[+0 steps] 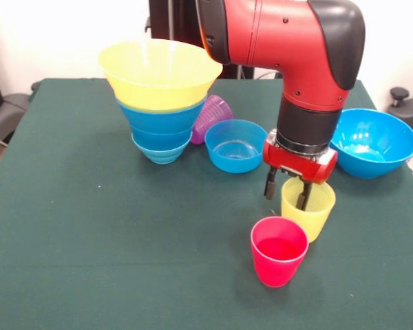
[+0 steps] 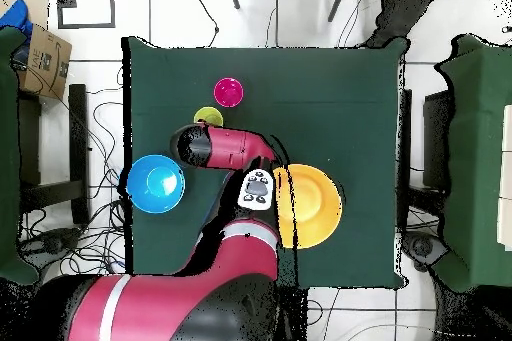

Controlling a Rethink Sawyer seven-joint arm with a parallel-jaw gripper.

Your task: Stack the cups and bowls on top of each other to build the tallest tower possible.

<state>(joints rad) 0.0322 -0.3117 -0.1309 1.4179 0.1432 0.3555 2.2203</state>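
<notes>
- Green cloth covers the table [image 1: 89, 261], with the yellow cup [image 1: 311, 210] upright right of its middle and the red cup [image 1: 279, 251] just in front, nearly touching
- Claw [image 1: 286, 191] hangs open at the yellow cup's far rim, one finger [image 1: 302, 196] inside, the other outside
- To grip well, likely lower a little, close on the wall, then lift straight up so the red cup stays put
- Tower [image 1: 160, 96] of nested bowls stands well apart across open cloth; small blue bowl [image 1: 235, 146], purple cup [image 1: 212, 117] and large blue bowl [image 1: 373, 142] border the path
</notes>
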